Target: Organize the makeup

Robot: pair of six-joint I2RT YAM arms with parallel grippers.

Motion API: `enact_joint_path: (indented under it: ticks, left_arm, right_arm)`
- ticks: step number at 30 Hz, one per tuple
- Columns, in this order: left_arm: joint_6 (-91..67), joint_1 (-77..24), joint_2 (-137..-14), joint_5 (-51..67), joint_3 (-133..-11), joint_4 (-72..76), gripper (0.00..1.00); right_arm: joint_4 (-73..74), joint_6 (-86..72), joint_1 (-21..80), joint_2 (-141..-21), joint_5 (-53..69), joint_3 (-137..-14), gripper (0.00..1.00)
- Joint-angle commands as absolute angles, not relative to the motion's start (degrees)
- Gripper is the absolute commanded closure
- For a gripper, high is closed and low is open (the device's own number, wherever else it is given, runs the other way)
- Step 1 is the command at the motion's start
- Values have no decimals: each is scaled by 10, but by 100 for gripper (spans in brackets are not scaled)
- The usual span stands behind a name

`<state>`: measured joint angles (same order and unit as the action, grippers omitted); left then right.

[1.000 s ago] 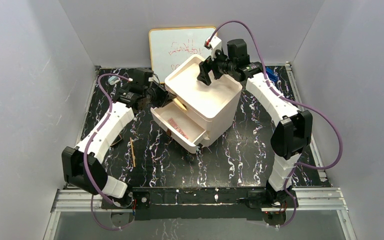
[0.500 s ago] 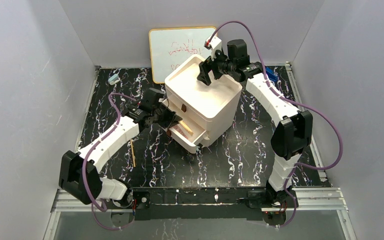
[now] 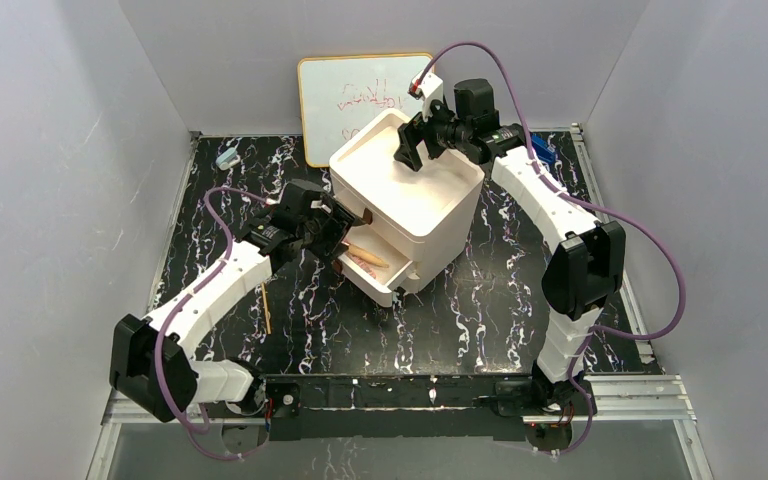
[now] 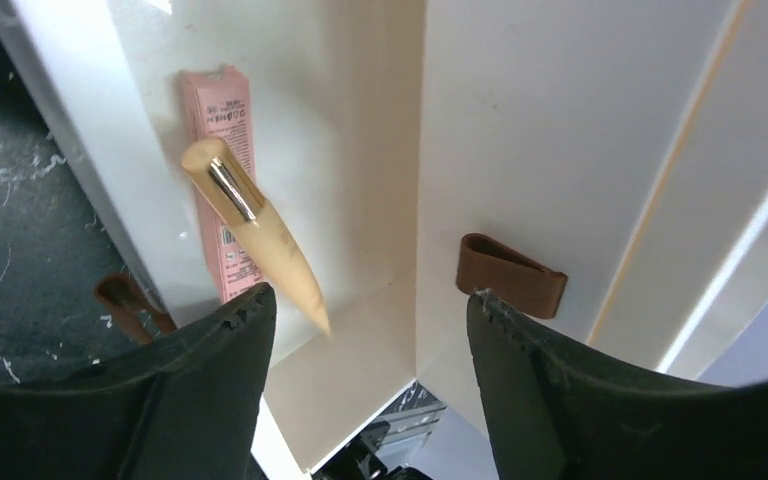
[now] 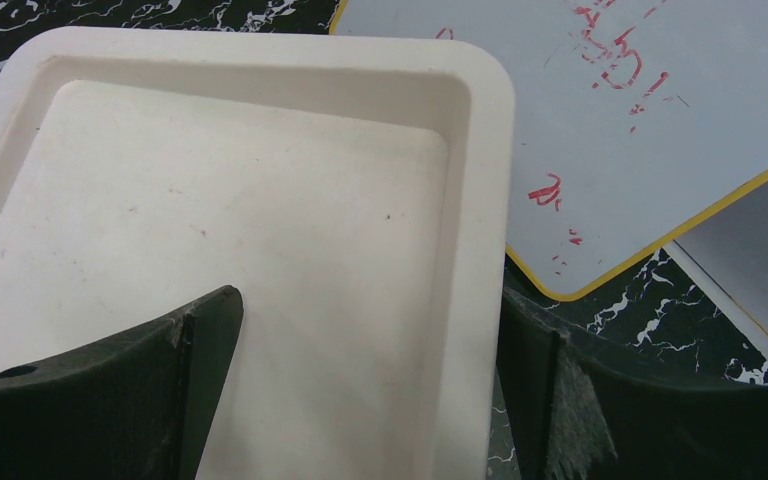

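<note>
A white drawer organizer point(image 3: 430, 215) stands mid-table with its lower drawer point(image 3: 372, 288) pulled out. In that drawer lies a pink flat palette point(image 4: 222, 160), and a tan brush point(image 4: 260, 235) with a gold ferrule rests slanted across it, also visible from above as the brush point(image 3: 368, 258). My left gripper point(image 4: 370, 298) hovers open just above the drawer, touching neither item; from above the left gripper point(image 3: 345, 232) sits at the drawer's left end. My right gripper point(image 5: 367, 298) is open, its fingers straddling the right rim of the organizer's top tray point(image 5: 480, 200). A thin stick point(image 3: 265, 305) lies on the table to the left.
A whiteboard point(image 3: 360, 92) leans on the back wall behind the organizer. A small pale-blue object point(image 3: 226, 158) sits at the back left and a blue object point(image 3: 543, 152) at the back right. Brown tab pulls point(image 4: 510, 275) stick out from the drawer fronts.
My left arm swung from the organizer's left side to above the open drawer with the brush, then opened; the brush now lies in the drawer. The right arm stayed still.
</note>
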<state>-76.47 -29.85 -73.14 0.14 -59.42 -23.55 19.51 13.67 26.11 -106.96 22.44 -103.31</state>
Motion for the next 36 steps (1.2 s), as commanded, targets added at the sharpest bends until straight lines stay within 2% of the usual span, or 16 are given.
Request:
enact_joint_path:
  ticks: [1,7,11,13,14,17,23,27,36]
  left_arm:
    - [-698,-297,-700,-29,-624,-185,32]
    - [-379,-296,-656,-102,-707,-240,32]
    - [-209,-297,-573,-214,-636,-239,31]
    - [-124,-297,-509,-247,-570,-210,24]
    - [-91,-297,-485,-258,-539,-202,4]
    - [14,-298,-439,-258,-456,-195,1]
    - [118,-298,-448,-166,-371,-165,2]
    - [139,-298,-455,-92,-323,-58,2]
    - [127,-297,-622,50,-331,155,2]
  right_arm:
    - [340,104,270,-1114,226,-983,0]
    - [337,105,271,-1111,225,-978,0]
    - [339,103,270,-1120,233,-986,0]
    - [342,103,271,-1125,235,-990,0]
    - [342,102,272,-1126,236,-991,0]
    - [343,102,272,-1130,239,-995,0]
    - [351,102,274,-1140,243,-1010,0]
    - [344,103,275,-1131,239,-996,0]
    - [332,98,275,-1126,247,-978,0]
